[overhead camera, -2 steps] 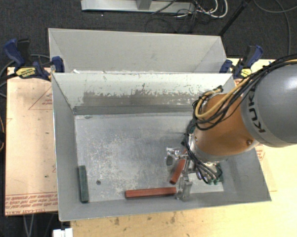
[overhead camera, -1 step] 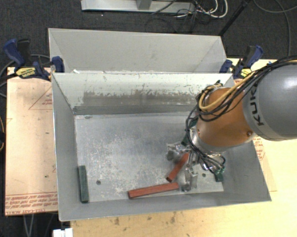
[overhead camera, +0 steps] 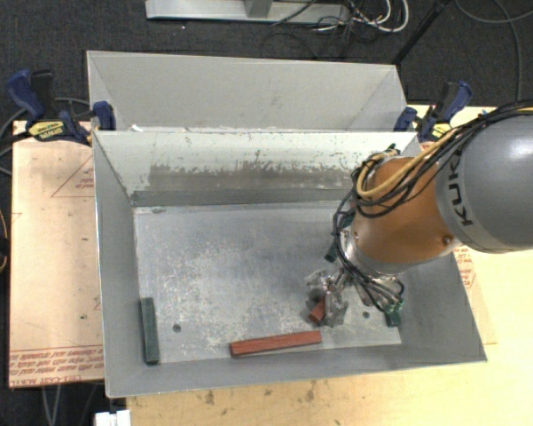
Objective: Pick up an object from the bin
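Just beside the claw lies a red bar.

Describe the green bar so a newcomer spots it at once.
In the grey bin, look to the floor's lower left corner in the view. A dark green bar lies there alone, along the left wall. The other bar, front middle, is reddish-brown and lies crosswise.

One camera looks down on me from above the grey metal bin, leaning a little to one side, so the bin's far wall shows its full face. It sits far enough back to take in the whole bin and the floor beyond. My arm enters from its right.
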Robot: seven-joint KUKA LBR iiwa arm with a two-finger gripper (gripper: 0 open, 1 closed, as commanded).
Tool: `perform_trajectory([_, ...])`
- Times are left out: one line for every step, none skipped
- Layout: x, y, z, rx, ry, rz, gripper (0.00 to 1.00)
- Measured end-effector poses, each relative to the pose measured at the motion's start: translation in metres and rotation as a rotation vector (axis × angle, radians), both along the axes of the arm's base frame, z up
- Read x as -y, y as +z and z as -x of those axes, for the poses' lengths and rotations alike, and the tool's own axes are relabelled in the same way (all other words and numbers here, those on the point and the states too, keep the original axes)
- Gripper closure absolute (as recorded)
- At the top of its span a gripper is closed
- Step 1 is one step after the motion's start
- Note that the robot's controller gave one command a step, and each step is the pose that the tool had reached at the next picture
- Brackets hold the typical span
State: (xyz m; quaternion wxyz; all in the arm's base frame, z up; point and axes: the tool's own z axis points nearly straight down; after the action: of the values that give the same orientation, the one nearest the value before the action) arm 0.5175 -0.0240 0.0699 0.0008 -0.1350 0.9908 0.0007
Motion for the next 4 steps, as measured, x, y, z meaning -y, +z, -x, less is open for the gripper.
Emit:
perform_trajectory([0.0,-0.0002,0.0001,0.0,0.0,0.0,0.0])
perform_trajectory([0.0001,0.0003,-0.0002,0.001,0.0,0.0,1.0])
perform_trajectory([0.0001,-0.0002,0.0,0.0,-0.001,0.0,0.0])
perform_trajectory([0.0002,-0.0001,0.0002,-0.001,-0.001,0.0,1.0])
